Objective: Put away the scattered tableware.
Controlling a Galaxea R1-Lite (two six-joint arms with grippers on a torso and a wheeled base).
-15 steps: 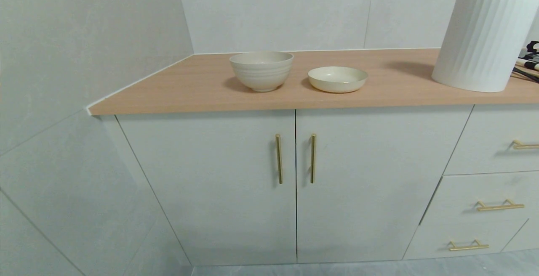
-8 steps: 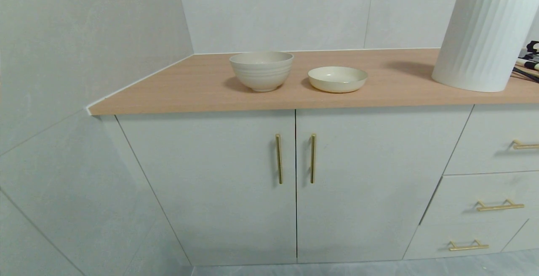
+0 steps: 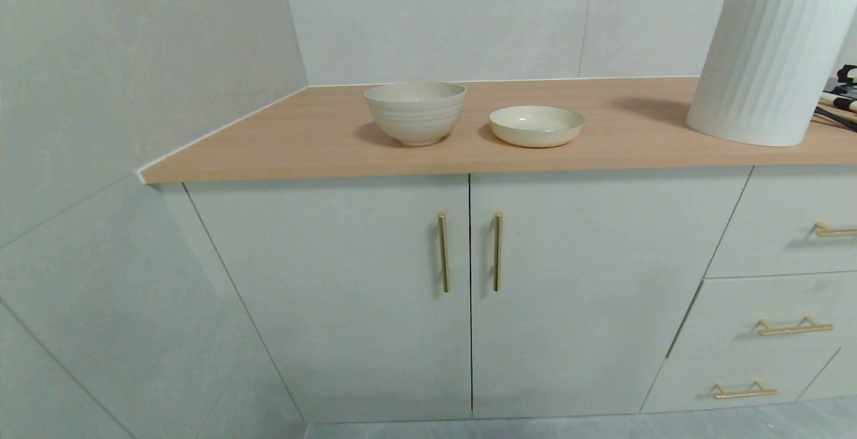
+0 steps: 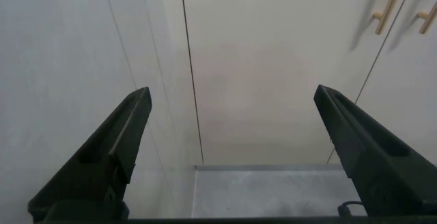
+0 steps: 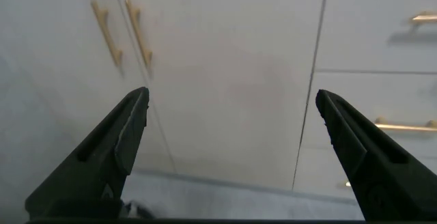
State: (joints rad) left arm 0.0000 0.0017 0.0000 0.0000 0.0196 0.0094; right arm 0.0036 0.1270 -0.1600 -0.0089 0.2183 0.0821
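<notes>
A beige ribbed bowl (image 3: 416, 112) stands on the wooden countertop (image 3: 301, 144) near the front edge. Just to its right lies a shallow cream dish (image 3: 536, 125). Under them the white cupboard's two doors (image 3: 335, 292) are closed, with gold bar handles (image 3: 443, 252) side by side at the middle. My left gripper (image 4: 232, 108) is held low before the cupboard front near the floor, fingers spread wide with nothing between them. My right gripper (image 5: 232, 108) is open too, facing the cupboard doors and their gold handles (image 5: 138, 33).
A tall white ribbed container (image 3: 770, 64) stands at the countertop's right end, with dark utensils (image 3: 840, 101) behind it. Drawers with gold handles (image 3: 793, 326) fill the right side. A tiled wall (image 3: 100, 158) closes the left. Grey floor (image 3: 602, 425) lies below.
</notes>
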